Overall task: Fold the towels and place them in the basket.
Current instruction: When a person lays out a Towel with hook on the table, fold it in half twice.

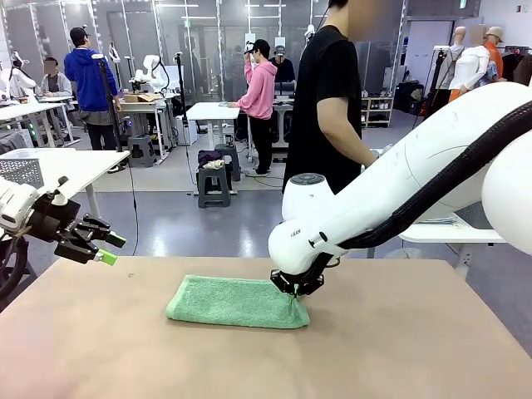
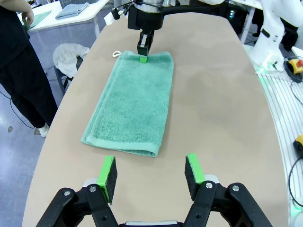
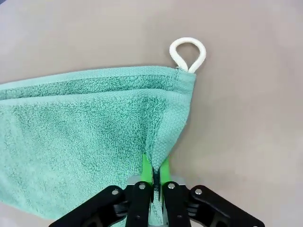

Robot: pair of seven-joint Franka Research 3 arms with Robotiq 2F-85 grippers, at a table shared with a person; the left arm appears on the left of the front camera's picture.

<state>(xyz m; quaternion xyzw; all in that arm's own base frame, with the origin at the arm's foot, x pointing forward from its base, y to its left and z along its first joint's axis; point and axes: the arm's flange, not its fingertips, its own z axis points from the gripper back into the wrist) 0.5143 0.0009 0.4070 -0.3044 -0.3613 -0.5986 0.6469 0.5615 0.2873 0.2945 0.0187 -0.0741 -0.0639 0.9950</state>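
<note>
A mint green towel (image 1: 237, 301) lies folded flat in the middle of the brown table (image 1: 416, 349). My right gripper (image 1: 293, 293) is shut on the towel's right end, and the right wrist view shows its green pads (image 3: 163, 171) pinching the cloth (image 3: 85, 137) near the corner with the white hanging loop (image 3: 188, 53). My left gripper (image 1: 106, 249) hangs open above the table's left edge, apart from the towel. In the left wrist view its fingers (image 2: 108, 173) stand wide just short of the towel's (image 2: 135, 101) near end, with the right gripper (image 2: 143, 56) at the far end. The basket is on the white table behind my left gripper.
A person in black (image 1: 328, 100) stands at the far side of the table. Off the table's side, a stool holds a white cloth (image 2: 68, 54). A white side table (image 2: 61, 12) with folded cloths stands farther back. Bare tabletop lies all around the towel.
</note>
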